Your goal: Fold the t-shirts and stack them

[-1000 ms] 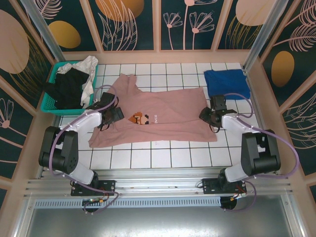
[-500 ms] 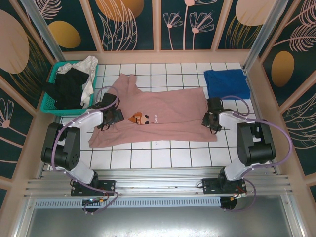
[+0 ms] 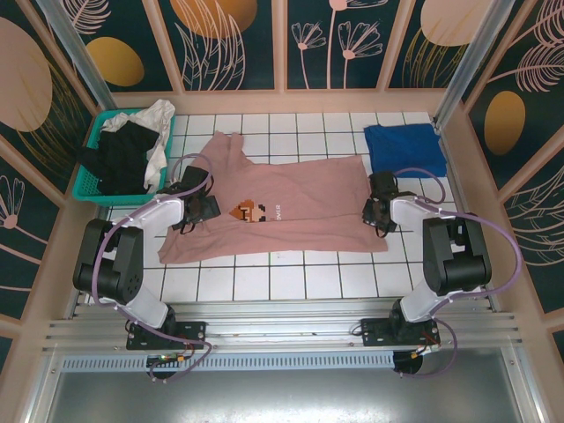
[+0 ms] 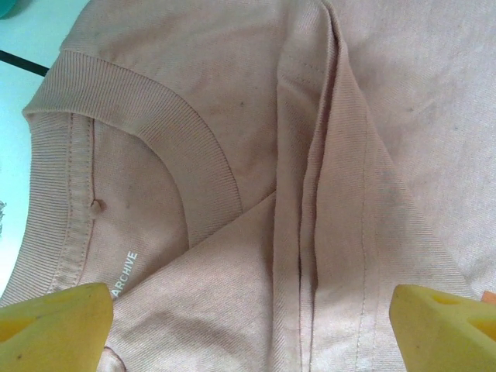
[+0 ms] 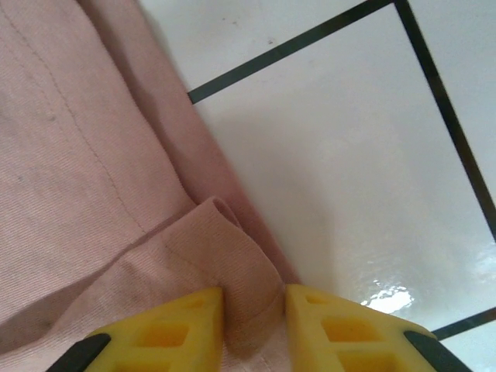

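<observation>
Where the basket sits: upper left, black and white shirts inside.
Pink shirt: partly folded, centre.
Blue shirt: upper right.
Left gripper: spread over collar.
Right gripper: pinching pink hem.

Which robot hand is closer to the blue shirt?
Right. The right gripper pinches the edge of the pink shirt close by the blue shirt; the left gripper is far across, over the collar.

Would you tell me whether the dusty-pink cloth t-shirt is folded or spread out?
Partly folded: the dusty-pink cloth t-shirt lies across the white tiled table, chest print up, with one side folded over across its collar.
</observation>
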You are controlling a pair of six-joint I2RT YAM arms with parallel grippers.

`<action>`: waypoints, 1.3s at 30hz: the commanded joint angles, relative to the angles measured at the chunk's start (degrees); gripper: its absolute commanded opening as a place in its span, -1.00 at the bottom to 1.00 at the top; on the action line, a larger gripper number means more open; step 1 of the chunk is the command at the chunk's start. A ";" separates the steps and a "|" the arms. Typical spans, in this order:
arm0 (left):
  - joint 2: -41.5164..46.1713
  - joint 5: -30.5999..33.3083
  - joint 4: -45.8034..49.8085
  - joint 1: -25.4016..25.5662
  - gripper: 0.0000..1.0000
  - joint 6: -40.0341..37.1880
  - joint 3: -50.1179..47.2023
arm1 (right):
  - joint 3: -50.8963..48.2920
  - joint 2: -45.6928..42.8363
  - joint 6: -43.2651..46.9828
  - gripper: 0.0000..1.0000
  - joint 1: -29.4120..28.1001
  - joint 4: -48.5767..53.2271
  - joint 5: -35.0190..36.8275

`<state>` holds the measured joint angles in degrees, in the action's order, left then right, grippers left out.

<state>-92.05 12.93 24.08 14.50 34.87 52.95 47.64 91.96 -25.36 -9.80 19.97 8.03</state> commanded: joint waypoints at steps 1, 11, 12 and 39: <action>-0.53 1.40 1.11 -0.52 0.84 -1.08 1.28 | 1.48 -1.01 0.57 -0.45 0.27 2.47 2.73; -0.15 1.74 1.08 -0.52 0.83 -1.30 0.70 | 2.69 -0.82 0.57 -0.56 0.23 2.90 2.26; -0.15 1.75 1.08 -0.52 0.83 -1.35 0.68 | 2.96 -0.99 0.60 -0.52 0.28 3.46 2.57; 0.62 2.89 1.52 -0.47 0.81 -2.39 0.57 | 4.46 -3.38 1.39 -1.00 0.41 5.75 3.02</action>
<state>-92.05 14.24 24.25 14.50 33.56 52.93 50.48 91.33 -24.27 -9.78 23.03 9.23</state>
